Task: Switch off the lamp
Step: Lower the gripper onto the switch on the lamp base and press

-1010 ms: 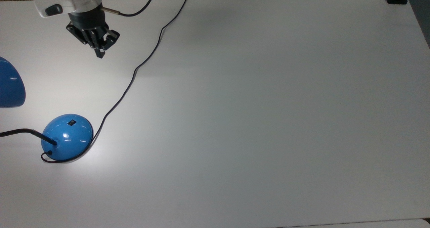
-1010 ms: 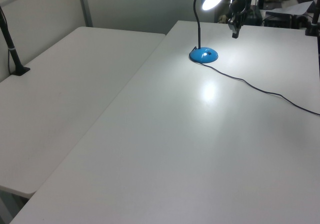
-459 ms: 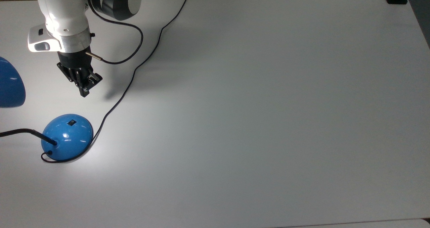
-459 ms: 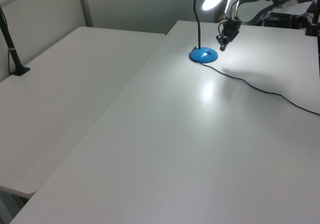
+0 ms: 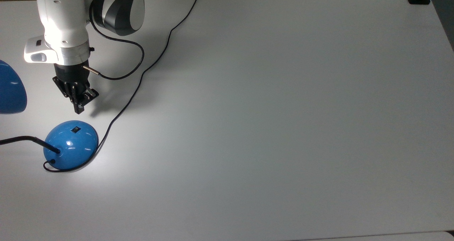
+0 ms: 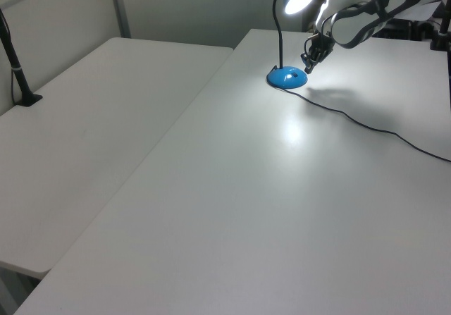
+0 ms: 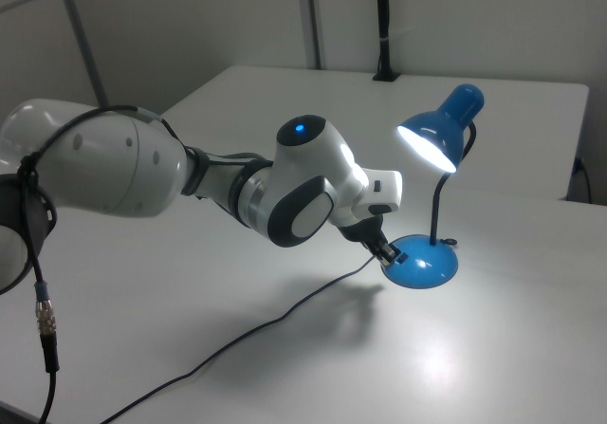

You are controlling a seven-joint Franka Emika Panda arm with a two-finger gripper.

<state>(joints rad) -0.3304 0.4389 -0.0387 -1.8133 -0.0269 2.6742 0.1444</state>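
The white counter (image 5: 269,127) fills the top view. The lamp (image 5: 71,144) sits at lower left, lit, its shade (image 7: 438,132) glowing in the right view's upper right. The pincer (image 5: 78,108), fingers drawn together, hangs just above the base. The glossy dome looks slippery and light; better press the stiff little rocker switch (image 5: 75,129) squarely than grip.

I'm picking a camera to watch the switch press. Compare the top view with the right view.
Both views: the black switch on the lamp base, just below the gripper, and the cord across the table.

Right view alone: the lit bulb under the shade, and the upright neck.

Both: gripper close to the base, lamp still on.
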